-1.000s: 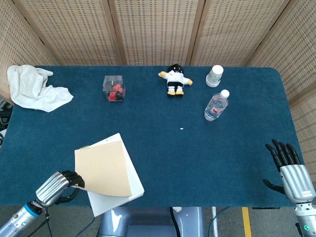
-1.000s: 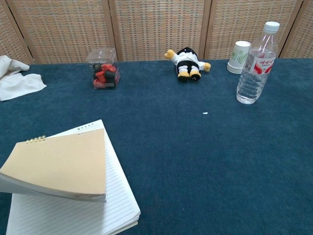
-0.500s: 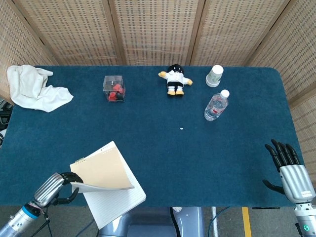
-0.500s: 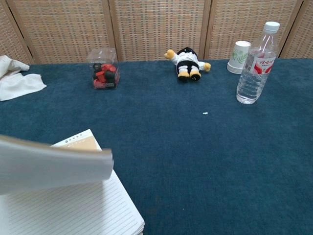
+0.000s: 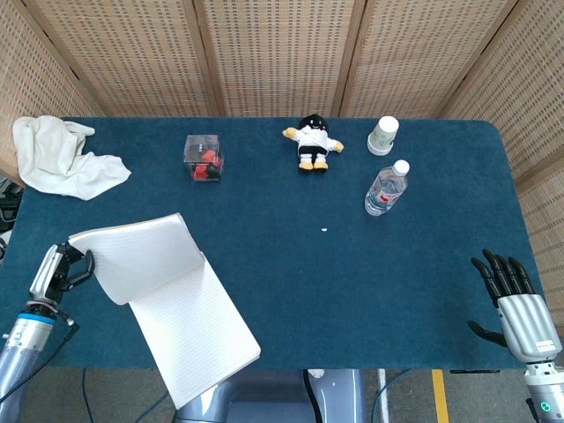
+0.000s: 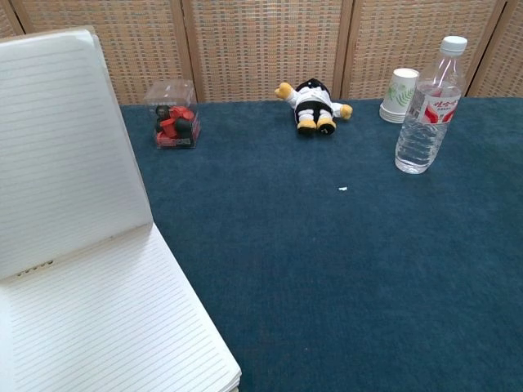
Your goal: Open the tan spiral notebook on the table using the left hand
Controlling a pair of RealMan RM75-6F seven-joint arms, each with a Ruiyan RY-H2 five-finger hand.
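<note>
The spiral notebook point(image 5: 189, 322) lies open at the table's front left, its lined white pages point(image 6: 106, 327) facing up. Its cover and front leaves point(image 5: 132, 256) stand turned up and over to the left, and their lined underside point(image 6: 65, 155) fills the left of the chest view. My left hand point(image 5: 57, 269) is at the far left edge of that raised leaf and grips it between its fingers; the chest view hides this hand. My right hand point(image 5: 515, 300) stays at the front right table edge, fingers spread and holding nothing.
A white cloth point(image 5: 62, 159) lies at the back left. Along the back stand a clear box with red pieces point(image 5: 204, 159), a plush toy point(image 5: 312, 142), a paper cup point(image 5: 383, 136) and a water bottle point(image 5: 386, 189). A tiny white scrap point(image 5: 324, 231) sits mid-table.
My left hand has swung the tan cover up and over to the left, from low over the pages to standing raised. The lined pages now lie exposed. The right hand has not moved.
</note>
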